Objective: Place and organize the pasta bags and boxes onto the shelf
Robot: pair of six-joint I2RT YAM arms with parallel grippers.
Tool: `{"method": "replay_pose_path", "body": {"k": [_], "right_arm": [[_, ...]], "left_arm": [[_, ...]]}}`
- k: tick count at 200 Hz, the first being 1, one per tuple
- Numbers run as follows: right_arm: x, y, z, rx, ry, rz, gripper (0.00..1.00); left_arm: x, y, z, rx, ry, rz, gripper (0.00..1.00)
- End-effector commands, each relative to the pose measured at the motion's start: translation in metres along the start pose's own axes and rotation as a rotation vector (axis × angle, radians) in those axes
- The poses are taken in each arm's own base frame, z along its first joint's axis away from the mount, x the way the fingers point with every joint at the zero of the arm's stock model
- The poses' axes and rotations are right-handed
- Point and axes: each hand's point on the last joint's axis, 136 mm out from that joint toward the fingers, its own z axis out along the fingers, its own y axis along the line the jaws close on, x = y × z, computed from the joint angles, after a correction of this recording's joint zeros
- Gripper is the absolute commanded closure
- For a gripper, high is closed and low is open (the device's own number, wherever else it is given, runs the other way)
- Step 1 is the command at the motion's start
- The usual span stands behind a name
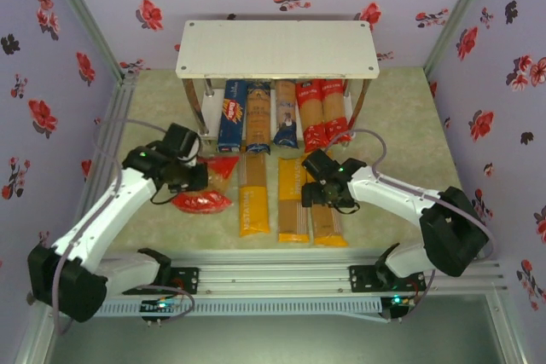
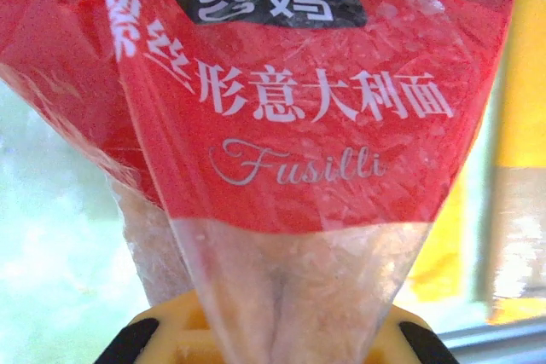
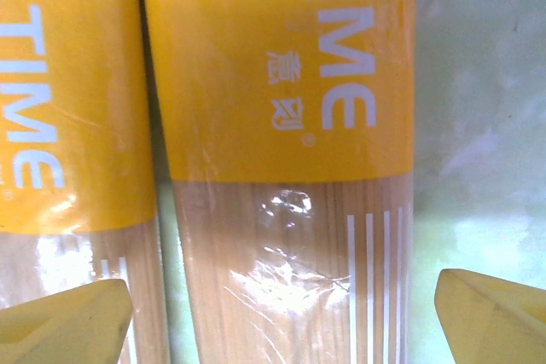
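the left gripper (image 2: 273, 343) is clamping the red fusilli bag (image 2: 299, 125) while the right gripper (image 3: 281, 321) is hovering, jaws spread wide, over a yellow bag (image 3: 281, 83).

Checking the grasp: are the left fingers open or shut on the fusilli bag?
Shut on the fusilli bag: left fingers pinch its clear end.

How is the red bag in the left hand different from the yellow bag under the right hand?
The red bag is wide and crumpled, labelled Fusilli; the yellow bag is long, narrow, with straight strands. The red bag is pinched in the shut left hand; the yellow bag lies flat between the open right hand's fingers. Both are partly see-through plastic.
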Motion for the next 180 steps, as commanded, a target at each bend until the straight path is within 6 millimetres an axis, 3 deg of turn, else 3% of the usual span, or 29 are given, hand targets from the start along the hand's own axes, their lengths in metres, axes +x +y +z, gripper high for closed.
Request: {"method": "replay_pose_path", "body": {"k": [1, 30, 64, 113, 145, 180], "right_arm": [[-0.007, -0.003, -0.006, 0.023, -0.017, -0.01, 0.08], [-0.011, -0.002, -0.009, 0.027, -0.03, -0.014, 0.08], [-0.019, 0.003, -0.012, 0.026, -0.036, -0.029, 0.08], [-0.035, 0.011, -0.025, 0.022, -0.066, -0.053, 0.08], [-0.04, 0.012, -0.031, 0.023, -0.08, -0.062, 0.08], [-0.041, 0.012, -0.032, 0.025, -0.087, -0.065, 0.07]], "left_arm": [[-0.025, -0.025, -0.06, 0.146, -0.131, 0.034, 1.0], [-0.065, -0.048, -0.128, 0.22, -0.309, 0.103, 1.0], [-0.128, -0.082, -0.217, 0.283, -0.593, 0.251, 1.0], [-0.21, -0.121, -0.301, 0.3, -0.912, 0.409, 1.0], [-0.25, -0.131, -0.322, 0.284, -1.061, 0.453, 1.0], [-0.285, -0.135, -0.312, 0.277, -1.132, 0.438, 1.0]]}}
